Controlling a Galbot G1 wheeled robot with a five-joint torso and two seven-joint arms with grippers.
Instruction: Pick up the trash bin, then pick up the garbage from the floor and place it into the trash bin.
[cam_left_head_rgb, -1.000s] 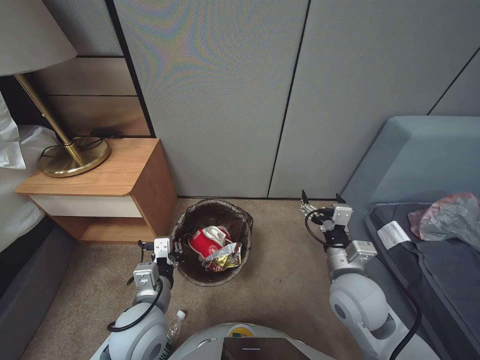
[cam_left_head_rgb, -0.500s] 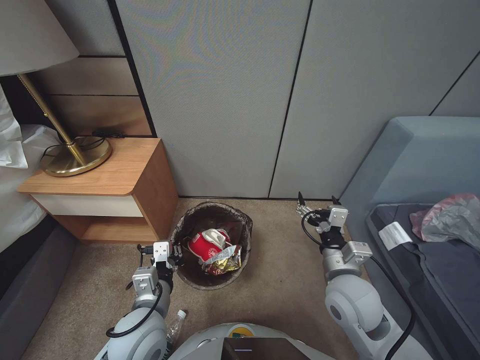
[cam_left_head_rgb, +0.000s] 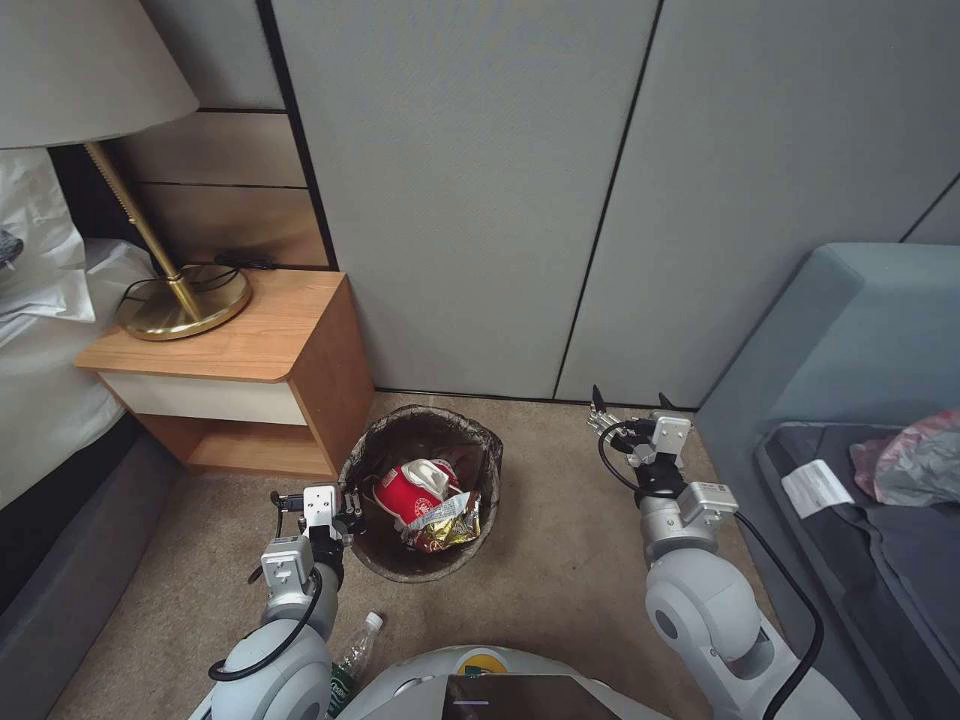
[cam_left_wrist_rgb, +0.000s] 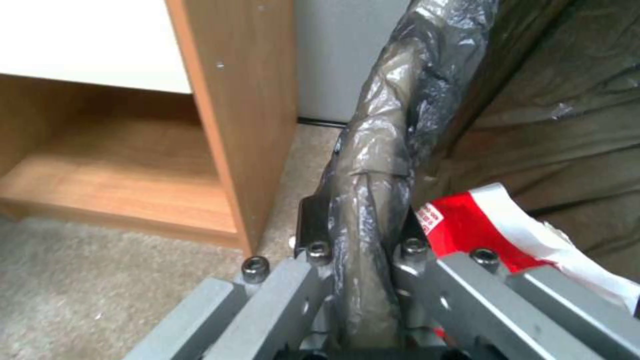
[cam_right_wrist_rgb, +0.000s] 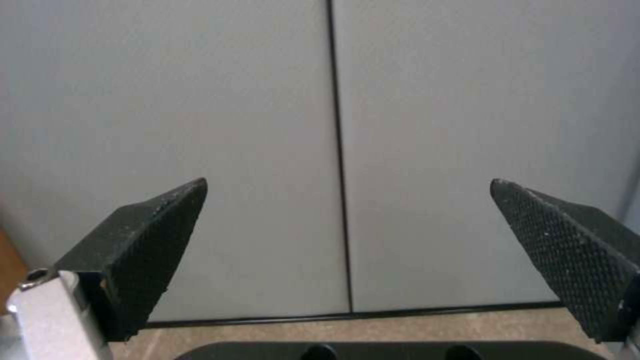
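Note:
The trash bin, its dark bag liner folded over the rim, is held up off the carpet beside the nightstand. My left gripper is shut on the bin's near-left rim; the left wrist view shows the liner-covered rim pinched between my left gripper fingers. Garbage lies inside the bin: a crushed red-and-white paper cup and a gold snack wrapper. A small plastic bottle lies on the floor by my base. My right gripper hangs open with nothing in it, right of the bin, facing the wall.
A wooden nightstand with a brass lamp stands left of the bin, a bed beyond it. A blue-grey sofa with a crumpled bag on it fills the right. Grey wall panels are behind.
The whole picture has shifted right, so the camera has turned left. The bin stays in my left gripper's hold. The right arm keeps its pose.

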